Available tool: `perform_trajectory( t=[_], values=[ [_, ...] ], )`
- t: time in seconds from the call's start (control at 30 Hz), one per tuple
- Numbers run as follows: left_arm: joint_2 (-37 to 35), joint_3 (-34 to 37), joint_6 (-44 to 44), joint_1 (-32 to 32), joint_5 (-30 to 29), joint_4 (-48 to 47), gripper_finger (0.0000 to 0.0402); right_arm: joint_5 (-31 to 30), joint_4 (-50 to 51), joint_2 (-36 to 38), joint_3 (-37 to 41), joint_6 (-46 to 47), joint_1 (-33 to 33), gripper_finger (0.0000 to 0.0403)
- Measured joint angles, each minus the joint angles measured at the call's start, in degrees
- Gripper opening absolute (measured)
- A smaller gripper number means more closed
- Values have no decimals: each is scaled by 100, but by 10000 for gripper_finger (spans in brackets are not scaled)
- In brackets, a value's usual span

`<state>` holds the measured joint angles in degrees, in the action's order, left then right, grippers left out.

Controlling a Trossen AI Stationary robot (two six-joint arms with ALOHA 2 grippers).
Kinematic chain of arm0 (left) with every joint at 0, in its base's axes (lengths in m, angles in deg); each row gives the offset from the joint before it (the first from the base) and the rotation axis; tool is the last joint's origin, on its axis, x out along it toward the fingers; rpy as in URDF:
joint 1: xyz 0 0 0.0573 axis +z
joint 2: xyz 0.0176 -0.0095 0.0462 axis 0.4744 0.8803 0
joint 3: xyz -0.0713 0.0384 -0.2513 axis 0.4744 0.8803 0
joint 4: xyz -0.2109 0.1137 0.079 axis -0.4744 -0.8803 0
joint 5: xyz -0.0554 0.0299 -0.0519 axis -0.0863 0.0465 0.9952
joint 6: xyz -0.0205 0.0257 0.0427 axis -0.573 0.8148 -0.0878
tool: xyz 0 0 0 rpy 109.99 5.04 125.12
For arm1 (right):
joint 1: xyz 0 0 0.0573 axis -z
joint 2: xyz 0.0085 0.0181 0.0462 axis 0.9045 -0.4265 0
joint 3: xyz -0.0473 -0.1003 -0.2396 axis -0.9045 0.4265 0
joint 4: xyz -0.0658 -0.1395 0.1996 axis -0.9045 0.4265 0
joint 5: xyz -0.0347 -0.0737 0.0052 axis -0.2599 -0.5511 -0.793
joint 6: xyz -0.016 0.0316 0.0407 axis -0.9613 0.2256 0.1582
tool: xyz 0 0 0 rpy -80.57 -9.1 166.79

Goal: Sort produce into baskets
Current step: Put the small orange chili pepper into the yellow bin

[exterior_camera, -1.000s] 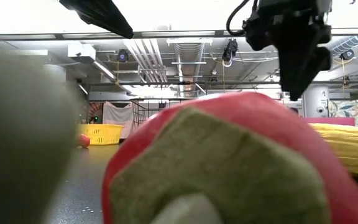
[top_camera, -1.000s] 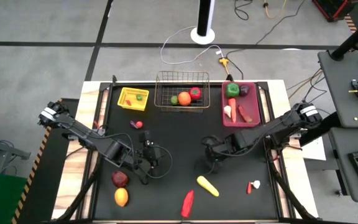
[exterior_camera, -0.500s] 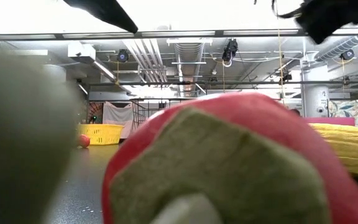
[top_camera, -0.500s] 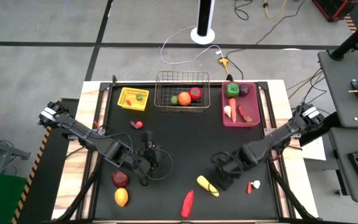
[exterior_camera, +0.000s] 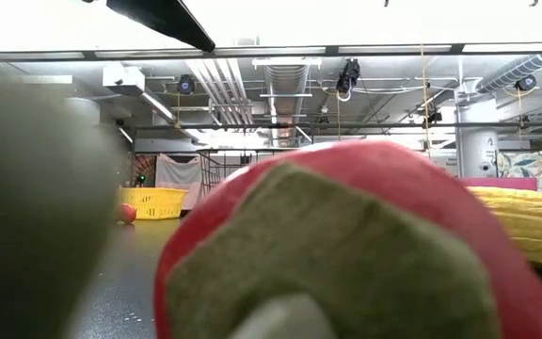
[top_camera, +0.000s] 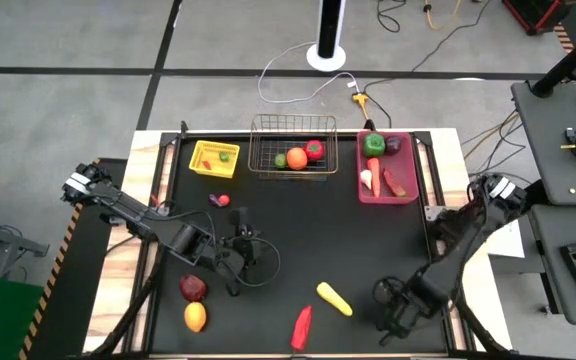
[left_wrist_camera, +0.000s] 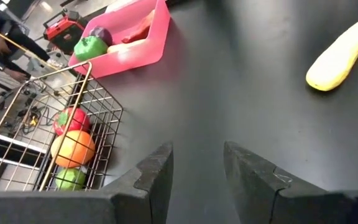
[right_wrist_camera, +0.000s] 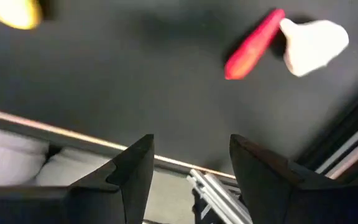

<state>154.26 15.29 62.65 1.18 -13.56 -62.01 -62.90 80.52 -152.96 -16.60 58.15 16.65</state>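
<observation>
My right gripper (top_camera: 393, 315) is open and empty, low over the table's near edge at the right; in its wrist view (right_wrist_camera: 191, 146) a small red piece (right_wrist_camera: 253, 43) and a white piece (right_wrist_camera: 312, 42) lie just ahead. My left gripper (top_camera: 243, 245) is open and empty at the table's left middle (left_wrist_camera: 197, 149). A yellow squash (top_camera: 334, 298), a red pepper (top_camera: 302, 327), a dark red apple (top_camera: 193, 288) and an orange-yellow fruit (top_camera: 196, 317) lie on the table. The yellow tray (top_camera: 200, 158), wire basket (top_camera: 292, 172) and pink bin (top_camera: 386, 197) stand along the far edge, each with produce.
A small red and purple piece (top_camera: 218, 200) lies near the yellow tray. In the low view the red pepper (exterior_camera: 346, 245) fills the foreground, with the squash (exterior_camera: 525, 221) behind it. The table's front rail (right_wrist_camera: 55, 127) shows right under my right gripper.
My right gripper has swung from the table's middle toward the near edge and the right, past the yellow squash, and has left the low view. It has stayed empty. No produce has moved.
</observation>
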Motion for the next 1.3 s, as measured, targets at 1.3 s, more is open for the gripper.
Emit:
perform_trajectory(
  t=[1.3],
  values=[
    [0,0,155,138,6,125,125,-295,-110,-911,555,290,-137,199]
  ],
)
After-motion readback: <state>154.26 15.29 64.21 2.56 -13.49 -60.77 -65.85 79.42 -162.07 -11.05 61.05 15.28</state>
